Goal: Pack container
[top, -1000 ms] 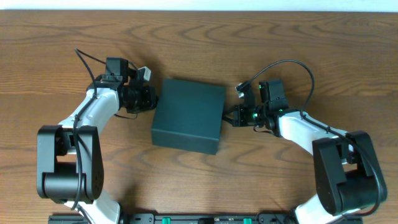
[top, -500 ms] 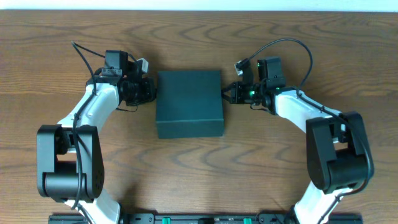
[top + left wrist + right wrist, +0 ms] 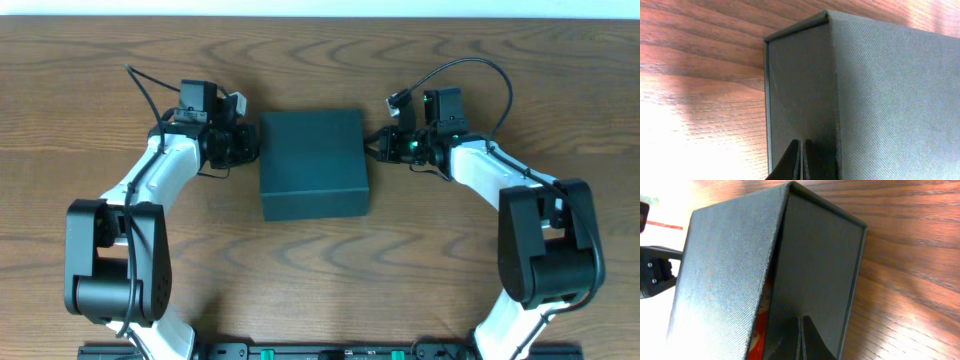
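The container (image 3: 312, 160) is a dark teal-black box with its flap lid down, lying square on the table's middle. My left gripper (image 3: 252, 148) is shut and empty, its tips pressed against the box's left wall (image 3: 802, 100). My right gripper (image 3: 374, 148) is shut and empty, its tips against the box's right wall (image 3: 820, 270). In the right wrist view the lid (image 3: 725, 265) sits slightly raised and something red (image 3: 760, 330) shows in the gap under it. The fingertips show in the left wrist view (image 3: 802, 159) and the right wrist view (image 3: 801, 330).
Bare wooden table (image 3: 320, 270) lies all around the box. The arm bases stand at the front corners. No other loose objects show.
The box has turned from skewed to square between the two grippers and shifted slightly right. Both grippers moved toward the back and stay against its sides.
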Tool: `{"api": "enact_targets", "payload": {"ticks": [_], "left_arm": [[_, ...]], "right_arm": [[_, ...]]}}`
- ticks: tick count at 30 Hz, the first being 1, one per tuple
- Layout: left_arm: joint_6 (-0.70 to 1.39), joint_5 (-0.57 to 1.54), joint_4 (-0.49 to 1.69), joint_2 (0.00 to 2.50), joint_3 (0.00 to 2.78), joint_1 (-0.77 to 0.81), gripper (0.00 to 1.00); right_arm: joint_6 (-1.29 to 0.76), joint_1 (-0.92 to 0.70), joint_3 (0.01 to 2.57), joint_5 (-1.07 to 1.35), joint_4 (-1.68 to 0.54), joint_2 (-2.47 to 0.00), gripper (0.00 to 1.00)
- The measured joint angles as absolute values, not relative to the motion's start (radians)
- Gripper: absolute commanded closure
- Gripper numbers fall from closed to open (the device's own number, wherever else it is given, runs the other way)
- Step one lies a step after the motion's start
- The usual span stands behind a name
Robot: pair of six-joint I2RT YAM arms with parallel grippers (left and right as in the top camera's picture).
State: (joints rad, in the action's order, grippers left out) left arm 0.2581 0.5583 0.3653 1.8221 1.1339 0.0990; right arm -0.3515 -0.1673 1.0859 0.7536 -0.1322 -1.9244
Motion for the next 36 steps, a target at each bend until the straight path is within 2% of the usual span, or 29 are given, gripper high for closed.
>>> {"api": "enact_targets", "payload": {"ticks": [18,21,25,30,36], "left_arm": [[0.265,0.543,0.375,1.825,1.171,0.102,0.94],[0.254,0.537,0.469,1.825,1.211,0.101,0.94],[0.211,0.474,0.664,1.821,1.343,0.08,0.94],[0.156,0.457,0.698,1.752,1.489,0.042,0.94],[0.086,0.546,0.717,1.642,1.533,0.081,0.94]], "right_arm": [[-0.295,-0.148,1.096,0.812,-0.234,-1.924,0.98],[-0.281,-0.122,1.097,0.82,-0.264,-1.913,0.98],[-0.236,-0.05,1.102,0.793,-0.383,-1.826,0.98],[-0.139,-0.013,1.122,0.737,-0.564,-1.64,0.99],[-0.023,-0.015,1.133,0.727,-0.774,-1.505,0.98]]}}
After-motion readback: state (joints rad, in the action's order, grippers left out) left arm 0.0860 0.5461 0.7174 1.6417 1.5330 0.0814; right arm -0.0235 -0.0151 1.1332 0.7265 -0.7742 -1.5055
